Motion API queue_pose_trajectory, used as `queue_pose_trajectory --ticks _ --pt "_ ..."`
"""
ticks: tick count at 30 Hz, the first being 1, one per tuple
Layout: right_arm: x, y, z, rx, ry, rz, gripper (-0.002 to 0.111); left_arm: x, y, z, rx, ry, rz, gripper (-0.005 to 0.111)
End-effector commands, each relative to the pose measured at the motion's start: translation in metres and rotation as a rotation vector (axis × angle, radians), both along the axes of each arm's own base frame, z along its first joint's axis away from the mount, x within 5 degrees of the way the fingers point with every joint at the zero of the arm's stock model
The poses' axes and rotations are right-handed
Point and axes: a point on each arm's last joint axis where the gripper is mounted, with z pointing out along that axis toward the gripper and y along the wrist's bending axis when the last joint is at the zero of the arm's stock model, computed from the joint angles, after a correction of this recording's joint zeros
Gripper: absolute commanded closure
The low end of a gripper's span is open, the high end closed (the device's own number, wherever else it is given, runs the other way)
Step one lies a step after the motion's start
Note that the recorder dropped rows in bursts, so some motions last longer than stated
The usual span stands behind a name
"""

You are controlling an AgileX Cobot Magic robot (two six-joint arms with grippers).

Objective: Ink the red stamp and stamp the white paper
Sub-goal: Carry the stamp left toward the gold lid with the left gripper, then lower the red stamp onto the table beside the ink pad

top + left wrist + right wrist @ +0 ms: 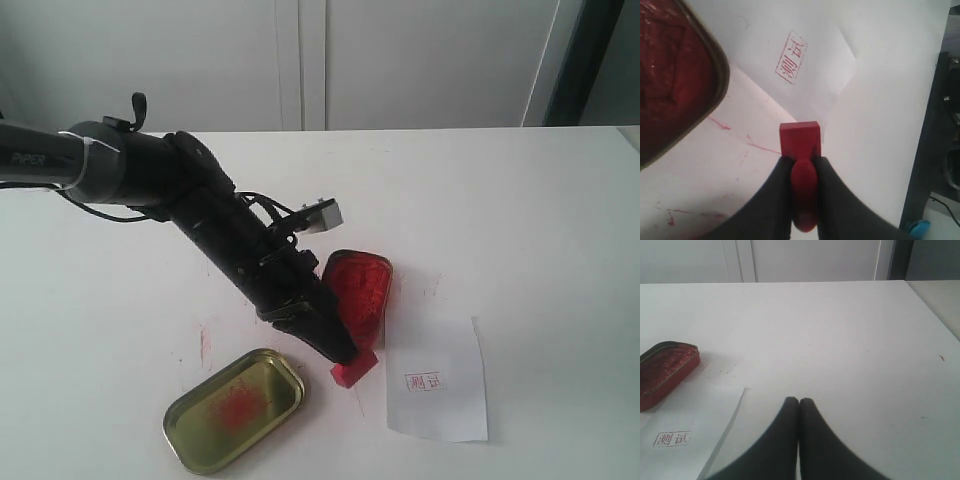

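My left gripper (350,352) (803,161) is shut on the knob of the red stamp (355,367) (800,140). The stamp's block base sits at the table surface, in front of the red ink tin (358,288) (670,75) (662,370), just off the white paper's left edge. The paper bears one red rectangular imprint (425,381) (791,56) (673,439). My right gripper (799,402) is shut and holds nothing; it hovers over bare table to the right of the paper and does not show in the exterior view.
The gold-coloured tin lid (233,408) with red smudges lies open at the front left, near the table's front edge. Faint red ink marks streak the white tabletop (205,345) (720,123). The left arm (200,215) slants across the middle from the left.
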Motion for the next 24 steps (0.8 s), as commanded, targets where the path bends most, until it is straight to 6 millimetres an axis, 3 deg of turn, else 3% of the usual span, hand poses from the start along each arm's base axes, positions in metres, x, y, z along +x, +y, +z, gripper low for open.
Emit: queue_pose_trajectory --ticks 1,17,24 --pt "0.0 0.0 -0.002 -0.007 -0.001 -0.001 0.108 -0.004 -0.004 0.008 -0.071 0.014 -0.012 0.107" --pt "0.0 0.0 -0.002 -0.007 -0.001 -0.001 0.108 -0.003 -0.006 -0.018 -0.059 0.083 -0.021 0.107" --pt "0.0 0.0 -0.002 -0.007 -0.001 -0.001 0.108 -0.004 -0.005 -0.019 -0.04 0.075 -0.041 0.107"
